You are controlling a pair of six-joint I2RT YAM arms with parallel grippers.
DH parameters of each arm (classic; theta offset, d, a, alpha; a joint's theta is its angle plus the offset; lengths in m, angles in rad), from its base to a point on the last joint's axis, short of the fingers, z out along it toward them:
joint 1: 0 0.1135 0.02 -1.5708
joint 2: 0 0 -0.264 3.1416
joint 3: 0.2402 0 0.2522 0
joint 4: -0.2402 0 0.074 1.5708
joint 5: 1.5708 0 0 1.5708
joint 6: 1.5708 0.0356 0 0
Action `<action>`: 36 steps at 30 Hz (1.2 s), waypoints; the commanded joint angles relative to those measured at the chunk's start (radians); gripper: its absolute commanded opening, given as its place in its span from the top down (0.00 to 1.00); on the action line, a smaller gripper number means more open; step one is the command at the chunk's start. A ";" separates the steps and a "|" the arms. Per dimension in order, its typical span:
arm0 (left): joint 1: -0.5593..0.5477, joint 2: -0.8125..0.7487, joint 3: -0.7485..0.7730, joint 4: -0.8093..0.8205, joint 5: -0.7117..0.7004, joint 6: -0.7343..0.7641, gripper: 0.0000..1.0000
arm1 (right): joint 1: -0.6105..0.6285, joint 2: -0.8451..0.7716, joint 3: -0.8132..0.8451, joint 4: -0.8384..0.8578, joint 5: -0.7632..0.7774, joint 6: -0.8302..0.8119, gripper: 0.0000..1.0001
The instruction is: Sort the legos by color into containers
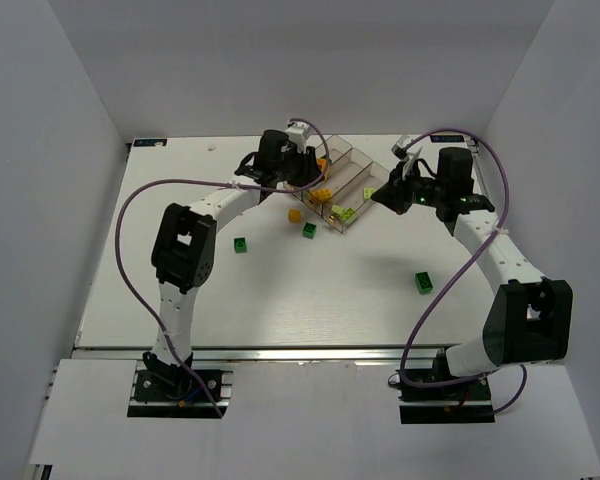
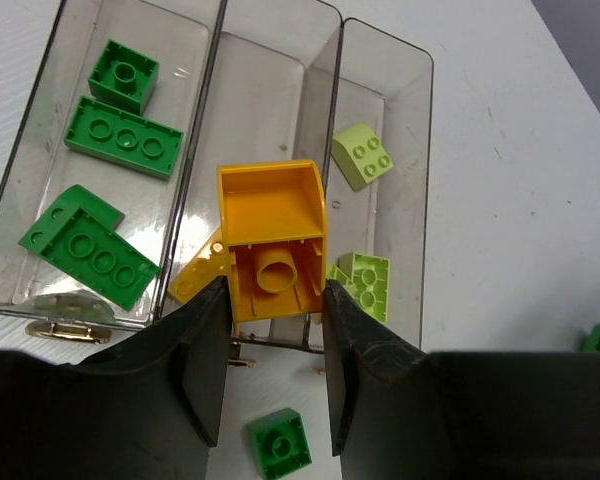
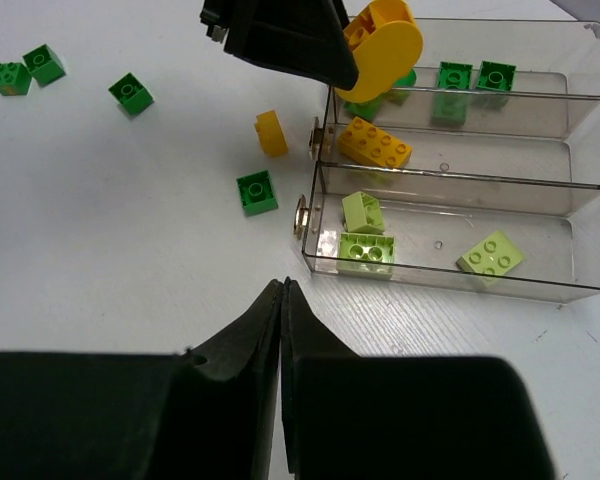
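My left gripper (image 2: 275, 292) is shut on an orange curved brick (image 2: 272, 240) and holds it over the near end of the clear three-bin tray (image 2: 412, 180). The left bin holds dark green bricks (image 2: 123, 140), the middle one an orange brick (image 2: 194, 277), the right one pale green bricks (image 2: 362, 155). My right gripper (image 3: 283, 287) is shut and empty above the table, just short of the tray (image 3: 580, 235). In the right wrist view the left gripper (image 3: 280, 35) hangs with the orange brick (image 3: 388, 35) at the tray's end.
Loose on the table: an orange brick (image 1: 294, 214), green bricks (image 1: 309, 230) (image 1: 240, 243) left of the tray (image 1: 365, 165), and one green brick (image 1: 423, 282) near the right arm. White walls enclose the table.
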 commanded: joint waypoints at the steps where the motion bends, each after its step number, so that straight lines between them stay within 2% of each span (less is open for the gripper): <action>1: -0.020 0.007 0.080 -0.019 -0.065 0.010 0.71 | 0.000 -0.025 0.001 -0.004 0.001 -0.014 0.93; 5: -0.027 0.037 0.118 -0.036 -0.090 0.002 0.58 | 0.000 -0.017 0.010 -0.009 -0.001 -0.019 0.86; 10: -0.029 0.050 0.133 -0.039 -0.099 -0.007 0.49 | 0.001 -0.011 0.016 -0.021 -0.004 -0.036 0.76; 12: -0.029 0.050 0.133 -0.042 -0.104 -0.008 0.43 | 0.000 -0.006 0.021 -0.030 -0.015 -0.048 0.68; 13: -0.029 0.050 0.133 -0.042 -0.104 -0.011 0.42 | 0.000 -0.005 0.024 -0.052 -0.042 -0.082 0.59; 16: -0.030 0.048 0.132 -0.039 -0.102 -0.018 0.32 | 0.000 0.001 0.036 -0.128 -0.125 -0.196 0.49; 19: -0.029 0.042 0.133 -0.035 -0.099 -0.027 0.30 | 0.001 0.001 0.034 -0.174 -0.183 -0.307 0.43; 21: -0.029 0.028 0.138 -0.039 -0.107 -0.031 0.30 | 0.003 0.000 0.034 -0.210 -0.199 -0.352 0.43; 24: -0.026 -0.011 0.132 -0.068 -0.150 -0.028 0.39 | 0.018 0.006 0.045 -0.272 -0.235 -0.492 0.44; 25: -0.023 -0.059 0.118 -0.071 -0.162 -0.033 0.45 | 0.027 0.017 0.054 -0.305 -0.234 -0.546 0.48; 26: -0.015 -0.089 0.097 -0.073 -0.188 -0.044 0.68 | 0.052 0.024 0.076 -0.350 -0.229 -0.629 0.50; 27: -0.006 -0.123 0.033 -0.068 -0.202 -0.065 0.79 | 0.069 0.033 0.088 -0.359 -0.216 -0.648 0.53; 28: 0.020 -0.204 -0.012 -0.064 -0.213 -0.112 0.87 | 0.089 0.058 0.102 -0.365 -0.171 -0.655 0.62; 29: 0.039 -0.250 -0.065 -0.042 -0.222 -0.140 0.95 | 0.136 0.073 0.141 -0.372 -0.147 -0.660 0.67; 31: 0.104 -0.350 -0.254 -0.015 -0.230 -0.259 0.97 | 0.191 0.130 0.186 -0.388 -0.058 -0.650 0.78; 33: 0.187 -0.505 -0.453 0.034 -0.201 -0.336 0.93 | 0.277 0.173 0.257 -0.379 0.049 -0.599 0.78; 34: 0.210 -0.553 -0.510 0.044 -0.196 -0.393 0.87 | 0.303 0.226 0.281 -0.374 0.089 -0.575 0.75; 35: 0.233 -0.643 -0.558 0.030 -0.197 -0.407 0.77 | 0.355 0.262 0.313 -0.375 0.128 -0.548 0.72; 36: 0.259 -0.681 -0.593 0.010 -0.228 -0.412 0.59 | 0.377 0.336 0.393 -0.380 0.204 -0.492 0.67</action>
